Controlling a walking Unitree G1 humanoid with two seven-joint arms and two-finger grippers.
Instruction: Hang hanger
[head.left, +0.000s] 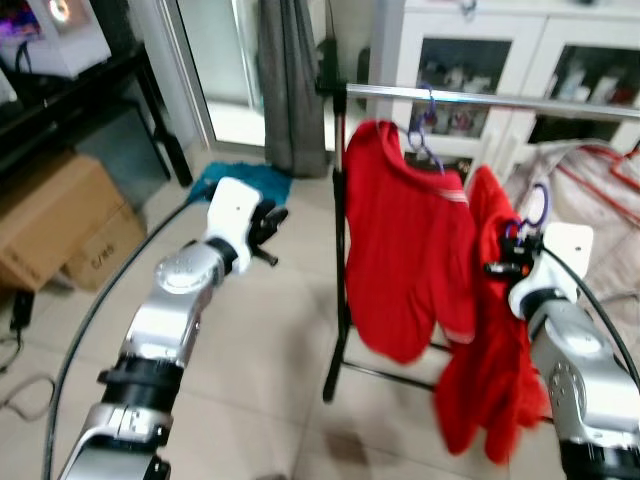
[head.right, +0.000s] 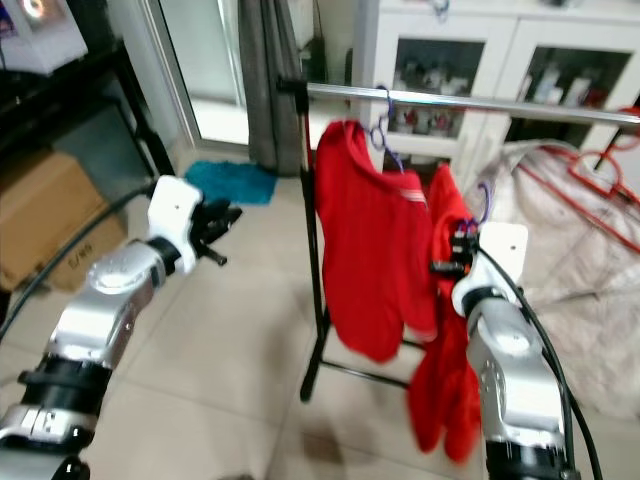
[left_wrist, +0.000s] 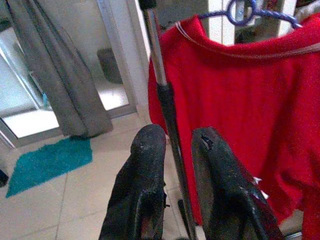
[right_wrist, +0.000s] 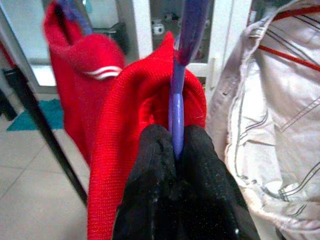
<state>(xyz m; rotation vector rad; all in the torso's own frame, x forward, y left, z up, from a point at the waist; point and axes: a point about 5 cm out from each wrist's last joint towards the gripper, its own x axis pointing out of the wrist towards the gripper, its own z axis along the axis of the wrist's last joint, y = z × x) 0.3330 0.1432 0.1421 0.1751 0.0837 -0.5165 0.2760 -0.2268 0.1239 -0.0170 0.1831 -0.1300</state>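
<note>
**Hanger held below the rail, not yet hooked**

Between the fingers of the right gripper (right_wrist: 176, 150), the purple hanger (right_wrist: 176, 107) is clamped at its neck, the jaws closed tight against the plastic. A red garment (head.left: 490, 390) is draped over this hanger and falls down in front of the right arm. In the head views the hanger's hook (head.left: 537, 205) stands just above the gripper and clearly lower than the rail (head.left: 500, 100), so it bears no load on the rail.

The rail is a horizontal metal bar on a black stand (head.left: 338, 290). A second red garment (head.left: 405, 250) already hangs from it on its own purple hanger (head.left: 425, 130), close to the post end. To the right of that, the bar appears free.

The left gripper (left_wrist: 172, 150) is held out to the left of the stand, fingers narrowly parted with nothing between them; the black post shows beyond the gap.

Step in hand, as judged: carrying the loaded hanger up to the rail. The next move calls for raising the hook above the bar, beside the hung garment, then lowering it over the bar before the grip is released. Risk: the hook may twist off line under the hanging cloth.
</note>
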